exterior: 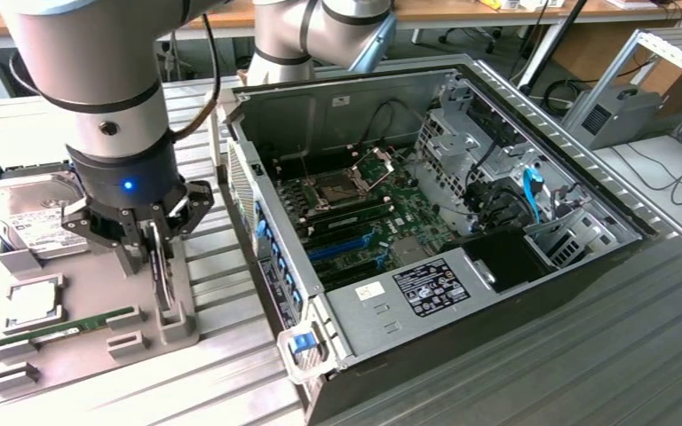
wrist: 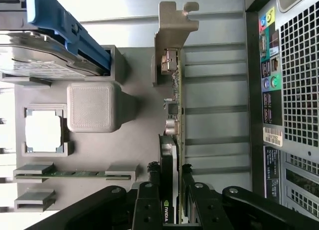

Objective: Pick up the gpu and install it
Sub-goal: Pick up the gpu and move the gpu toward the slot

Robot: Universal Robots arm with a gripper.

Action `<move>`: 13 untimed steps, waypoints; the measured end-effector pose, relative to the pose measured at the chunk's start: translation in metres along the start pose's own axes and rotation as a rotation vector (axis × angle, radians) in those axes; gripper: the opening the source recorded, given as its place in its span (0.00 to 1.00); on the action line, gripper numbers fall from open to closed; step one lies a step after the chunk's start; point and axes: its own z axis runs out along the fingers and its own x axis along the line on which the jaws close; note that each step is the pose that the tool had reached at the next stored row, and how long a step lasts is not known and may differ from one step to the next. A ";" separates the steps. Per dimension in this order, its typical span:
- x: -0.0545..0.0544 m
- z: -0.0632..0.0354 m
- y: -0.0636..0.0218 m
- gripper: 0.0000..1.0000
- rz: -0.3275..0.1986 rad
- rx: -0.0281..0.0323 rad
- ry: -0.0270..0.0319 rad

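We lose the gpu (wrist: 174, 108)'s unbracketed end between the gripper (wrist: 170, 166)'s fingers (wrist: 149, 200). On either side of the gpu, the hard drive (wrist: 45, 56) and computer case (wrist: 294, 90) run off frame; the case's labels (wrist: 272, 135) are too small to read.

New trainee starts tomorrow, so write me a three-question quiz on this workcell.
1. True or false: the gpu is already seated in the computer case.
2. The fingers straddle: A) CPU B) gpu C) RAM stick.
3. Which part in the gray holder carries a white label?
Key: 1 false, it stands on edge in the holder; 2 B; 3 the hard drive.
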 end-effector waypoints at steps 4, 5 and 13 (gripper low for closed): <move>0.000 -0.0166 0.0006 0.27 0.000 0.0003 0.0001; 0.000 -0.0200 0.0007 0.27 0.000 0.0002 0.0001; 0.001 -0.0519 0.0020 0.27 0.000 0.0002 -0.0001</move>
